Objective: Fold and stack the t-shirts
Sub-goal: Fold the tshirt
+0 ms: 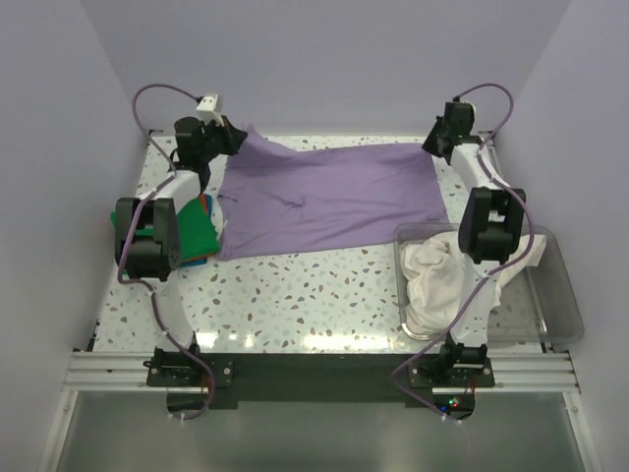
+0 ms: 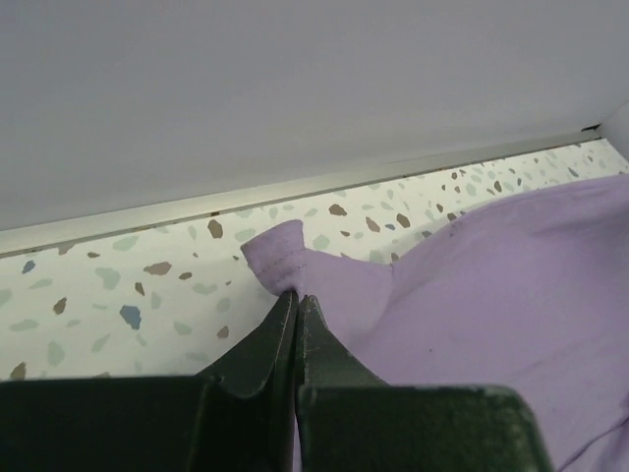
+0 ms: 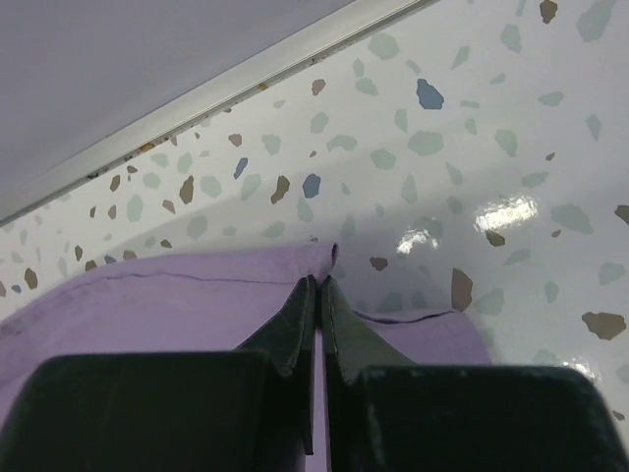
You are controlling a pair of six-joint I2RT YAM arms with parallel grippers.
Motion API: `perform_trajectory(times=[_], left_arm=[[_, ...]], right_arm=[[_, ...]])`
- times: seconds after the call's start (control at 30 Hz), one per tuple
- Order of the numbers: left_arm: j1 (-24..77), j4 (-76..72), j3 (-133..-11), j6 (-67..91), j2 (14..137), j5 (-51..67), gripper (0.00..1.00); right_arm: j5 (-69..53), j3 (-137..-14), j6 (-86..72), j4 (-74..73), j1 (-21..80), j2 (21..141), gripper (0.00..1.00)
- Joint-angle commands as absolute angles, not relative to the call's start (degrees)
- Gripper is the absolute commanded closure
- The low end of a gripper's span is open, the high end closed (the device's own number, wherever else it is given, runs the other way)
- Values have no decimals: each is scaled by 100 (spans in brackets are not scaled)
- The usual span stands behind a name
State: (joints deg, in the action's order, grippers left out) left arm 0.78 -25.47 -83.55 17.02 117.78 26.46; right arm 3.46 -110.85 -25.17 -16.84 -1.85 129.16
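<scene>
Lavender t-shirt [image 1: 324,197] lies spread, its eleven and one o'clock corners pinched by left fingers [image 2: 267,344] and right fingers [image 3: 295,326]; next, probably carry both toward six o'clock, folding.

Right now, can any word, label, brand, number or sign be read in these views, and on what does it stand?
None can be read: no print shows on the lavender t-shirt, the green t-shirt, the cream t-shirt or the clear bin, and nothing legible shows elsewhere.
</scene>
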Motion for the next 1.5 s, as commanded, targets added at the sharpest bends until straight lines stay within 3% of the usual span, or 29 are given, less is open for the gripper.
perform_trajectory(times=[0.0,0.57,1.23,1.33,1.4,1.47], left_arm=[[44,-2304,-7832,925,11128,2356,100],[44,-1354,-6584,308,10099,1670,100],[228,-871,-5757,448,9466,1994,99],[334,-590,-5643,457,9343,2258,84],[404,-501,-5476,562,9168,2522,70],[501,-440,-5249,641,8896,2663,60]], right_arm=[[527,-10767,-2198,-1345,-246,12341,100],[1186,-9695,-1925,-1450,-474,11813,100],[1503,-8930,-2004,-2002,-475,11426,100],[1564,-8947,-2039,-2284,-475,11435,98],[1634,-8956,-2048,-2416,-475,11417,84],[1740,-8886,-2074,-2496,-475,11347,64]])
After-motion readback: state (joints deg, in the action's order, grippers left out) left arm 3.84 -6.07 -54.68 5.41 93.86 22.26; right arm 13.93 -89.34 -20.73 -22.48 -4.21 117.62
